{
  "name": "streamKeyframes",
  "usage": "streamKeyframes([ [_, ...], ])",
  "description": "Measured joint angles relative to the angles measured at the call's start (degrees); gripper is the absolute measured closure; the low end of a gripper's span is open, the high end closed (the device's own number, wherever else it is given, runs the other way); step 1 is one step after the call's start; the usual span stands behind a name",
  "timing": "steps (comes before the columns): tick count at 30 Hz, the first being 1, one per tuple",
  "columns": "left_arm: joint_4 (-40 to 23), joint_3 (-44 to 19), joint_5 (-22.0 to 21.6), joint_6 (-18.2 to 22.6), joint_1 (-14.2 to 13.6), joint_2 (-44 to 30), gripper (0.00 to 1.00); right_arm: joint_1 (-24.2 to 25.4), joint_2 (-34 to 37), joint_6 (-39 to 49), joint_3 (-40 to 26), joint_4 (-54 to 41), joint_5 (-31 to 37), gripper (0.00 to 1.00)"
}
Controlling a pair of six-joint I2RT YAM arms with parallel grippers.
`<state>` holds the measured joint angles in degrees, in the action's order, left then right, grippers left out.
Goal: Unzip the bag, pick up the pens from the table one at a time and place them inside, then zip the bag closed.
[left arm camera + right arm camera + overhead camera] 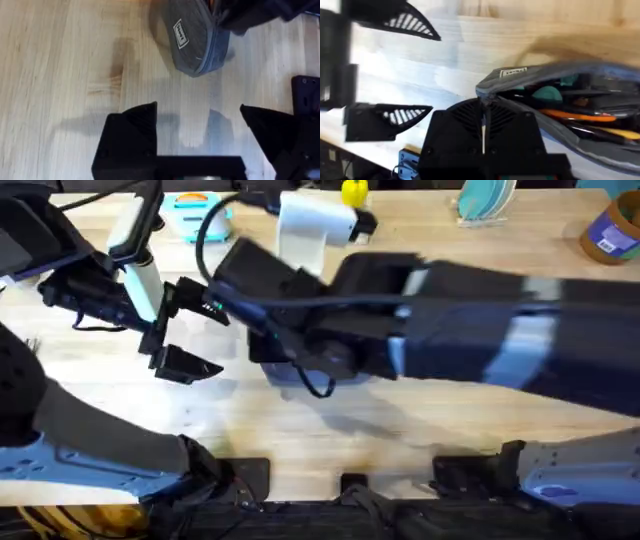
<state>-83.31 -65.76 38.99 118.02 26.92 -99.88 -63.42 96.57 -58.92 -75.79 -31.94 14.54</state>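
Fingers: on the right gripper [482, 131] they are seen pressed together at the end of the bag's zipper, apparently pinching the pull, though the pull itself is hidden between them; on the left gripper [172, 332] they are spread wide apart and nothing is held.
Table [300, 430]: the pale planks carry everything; no pen is seen lying loose on the bare wood.
Right arm [480, 320]: it is reached across the middle, so most of the pouch is covered from overhead.
Bag [197, 37]: it lies on the table near the middle, just beyond the left gripper, its mouth gaping open.
Reason for the hold: the zipper end is judged to be gripped so the pouch can be drawn shut, while the left gripper is kept close, probably to steady the fabric.
Contents: in the right wrist view an orange pen [577, 116] is seen inside the bag among other items; overhead, this interior is masked by the arm.
Label: a small white tag [180, 33] on the pouch's side is read best from the left wrist.
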Motion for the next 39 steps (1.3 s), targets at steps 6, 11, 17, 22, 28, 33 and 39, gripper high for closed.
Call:
streamKeyframes([
  [6, -0.1, 0.0, 1.9, 0.0, 0.0, 0.0, 0.007, 2.4, -2.2, 5.0, 0.0, -0.1, 0.0, 0.973],
  [11, -0.2, 0.0, 6.5, 0.0, -0.9, 0.0, 0.007, 4.3, -2.2, 5.4, 0.0, 0.0, -1.2, 0.973],
  [17, 0.6, 0.0, 9.5, 0.0, -5.9, 0.0, 0.007, 4.8, -2.2, 5.4, 0.0, 0.0, -2.2, 0.973],
  [22, 2.2, 0.0, 11.2, -0.1, -10.7, 0.0, 0.007, 4.8, -2.2, 5.4, 0.0, -0.2, -2.4, 0.973],
  [28, 4.3, 0.0, 12.1, -2.9, -15.2, 0.0, 0.007, 4.8, -2.2, 5.4, 0.0, -0.2, -2.4, 0.973],
  [33, 7.0, 0.0, 12.3, -7.6, -17.5, 0.0, 0.007, 4.8, -2.2, 5.4, 0.0, -0.2, -2.4, 0.973],
  [39, 7.5, 0.0, 12.3, -10.6, -18.9, 0.0, 0.007, 4.8, -2.2, 5.4, 0.0, -0.2, -2.4, 0.973],
])
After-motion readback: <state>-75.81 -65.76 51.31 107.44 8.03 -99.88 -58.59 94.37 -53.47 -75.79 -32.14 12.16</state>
